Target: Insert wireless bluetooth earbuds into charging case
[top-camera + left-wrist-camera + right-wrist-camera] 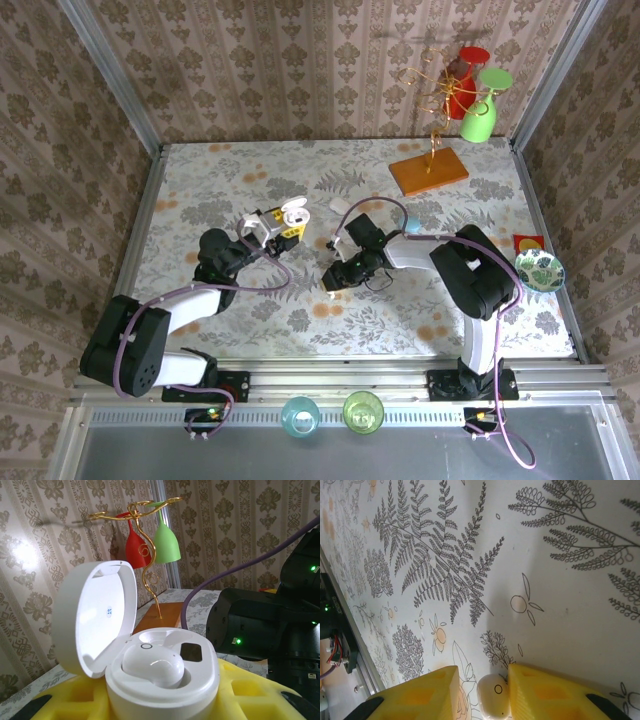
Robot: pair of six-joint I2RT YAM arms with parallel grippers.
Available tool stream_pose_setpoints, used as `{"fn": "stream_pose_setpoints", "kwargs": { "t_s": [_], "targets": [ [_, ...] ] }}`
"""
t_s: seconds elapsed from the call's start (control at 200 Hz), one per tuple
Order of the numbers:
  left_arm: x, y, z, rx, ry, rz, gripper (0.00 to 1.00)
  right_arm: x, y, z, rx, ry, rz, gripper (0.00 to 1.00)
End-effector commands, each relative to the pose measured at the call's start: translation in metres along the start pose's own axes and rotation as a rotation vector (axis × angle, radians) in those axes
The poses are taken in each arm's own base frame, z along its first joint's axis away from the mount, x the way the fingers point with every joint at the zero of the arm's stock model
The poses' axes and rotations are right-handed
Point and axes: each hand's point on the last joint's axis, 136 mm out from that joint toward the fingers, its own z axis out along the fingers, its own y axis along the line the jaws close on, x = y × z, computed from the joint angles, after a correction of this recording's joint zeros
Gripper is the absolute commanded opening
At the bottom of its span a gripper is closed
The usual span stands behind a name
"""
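**One bud seated, one on the cloth**

Fern-printed tablecloth (pixel 220 180) covers the table inside a wallpapered booth. The left gripper (pixel 270 232) pinches the white charging case (pixel 165 685) between its yellow pads and holds it upright above the cloth, with the lid (pixel 95 615) swung back. A seated earbud (pixel 152 666) fills one well. The well beside it (pixel 191 652) looks white and vacant, though the angle is too shallow to be sure.

The loose earbud (pixel 492 699) lies on the cloth between the fingers of the right gripper (pixel 483 677). One pad touches it, and a sliver of cloth shows on its other side, so the jaws are spread a little and not yet clamped.

The bud is probably light, hard and slick, and its rounded shell could squirt out under a skewed squeeze. The best hold would be across its widest part, low and centred on the pads, with gentle pressure. It would need to be turned to match the well before lowering.
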Motion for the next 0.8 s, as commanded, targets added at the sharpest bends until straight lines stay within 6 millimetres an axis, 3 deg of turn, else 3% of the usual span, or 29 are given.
{"fn": "stream_pose_setpoints", "kwargs": {
  "t_s": [0.0,0.79],
  "targets": [
    [-0.012,0.002,0.006,0.012,-0.035,0.039,0.31,0.027,0.002,-0.001,-0.016,0.083,0.036,0.34],
    [-0.010,0.003,0.008,0.015,-0.037,0.037,0.31,0.042,0.005,-0.004,0.011,0.110,0.013,0.26]
  ]
}}
